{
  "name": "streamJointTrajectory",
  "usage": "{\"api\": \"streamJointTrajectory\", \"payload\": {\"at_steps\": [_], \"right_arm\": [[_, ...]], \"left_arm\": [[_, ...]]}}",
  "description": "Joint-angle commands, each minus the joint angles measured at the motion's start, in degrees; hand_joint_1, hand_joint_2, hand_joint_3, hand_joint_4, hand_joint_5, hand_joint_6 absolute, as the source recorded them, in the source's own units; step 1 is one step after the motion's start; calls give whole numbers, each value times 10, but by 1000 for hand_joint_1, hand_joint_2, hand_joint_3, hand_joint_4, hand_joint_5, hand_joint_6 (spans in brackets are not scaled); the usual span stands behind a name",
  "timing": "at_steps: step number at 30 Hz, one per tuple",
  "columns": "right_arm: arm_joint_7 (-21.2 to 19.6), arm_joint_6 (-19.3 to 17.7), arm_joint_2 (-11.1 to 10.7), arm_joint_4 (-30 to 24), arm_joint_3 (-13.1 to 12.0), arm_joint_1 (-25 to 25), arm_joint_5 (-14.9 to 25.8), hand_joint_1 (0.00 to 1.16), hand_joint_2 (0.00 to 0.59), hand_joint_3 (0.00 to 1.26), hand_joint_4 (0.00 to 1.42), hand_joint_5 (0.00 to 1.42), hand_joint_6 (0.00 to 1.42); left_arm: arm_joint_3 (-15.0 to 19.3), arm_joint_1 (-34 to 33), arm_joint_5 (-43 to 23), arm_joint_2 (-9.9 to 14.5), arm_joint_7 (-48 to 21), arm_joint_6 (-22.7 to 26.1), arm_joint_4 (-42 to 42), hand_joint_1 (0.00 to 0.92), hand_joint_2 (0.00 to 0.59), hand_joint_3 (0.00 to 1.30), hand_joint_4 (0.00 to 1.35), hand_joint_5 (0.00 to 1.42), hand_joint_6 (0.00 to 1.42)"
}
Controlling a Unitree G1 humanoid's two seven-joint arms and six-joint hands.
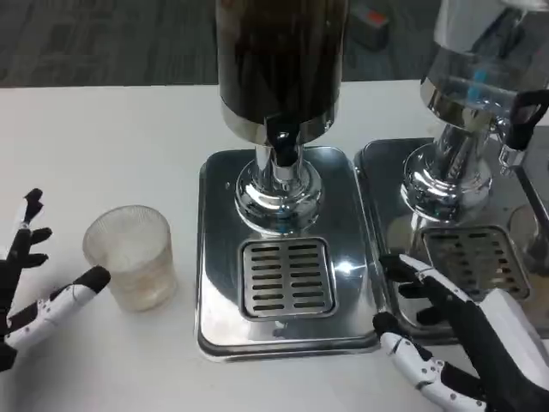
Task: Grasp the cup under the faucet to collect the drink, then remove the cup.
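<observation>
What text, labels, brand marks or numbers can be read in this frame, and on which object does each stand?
None can be read.
The cup, the dark drink dispenser and its drip tray carry no visible lettering.
The second dispenser has a small blue mark, too blurred to read.

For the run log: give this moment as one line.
left hand: open, beside cup | right hand: open, above tray edge | cup: empty, left of drip tray
</observation>
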Motion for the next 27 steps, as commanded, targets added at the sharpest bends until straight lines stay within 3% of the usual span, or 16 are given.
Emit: {"api": "streamJointTrajectory", "payload": {"at_steps": [1, 16, 27], "right_arm": [[0, -6, 6, -10, -11, 3, 26, 402, 406, 218, 222, 256, 382], [-7, -5, 15, -27, -14, 30, 28, 422, 405, 246, 243, 283, 420], [-5, -1, 18, -35, -16, 38, 25, 424, 405, 272, 260, 298, 455]], "left_arm": [[-22, -26, 18, 10, -7, -1, 43, 210, 0, 0, 0, 146, 277], [-80, -95, 38, 26, -13, -31, 139, 211, 0, 0, 0, 143, 254], [-117, -134, 64, 30, 0, -22, 172, 198, 0, 0, 0, 130, 243]]}}
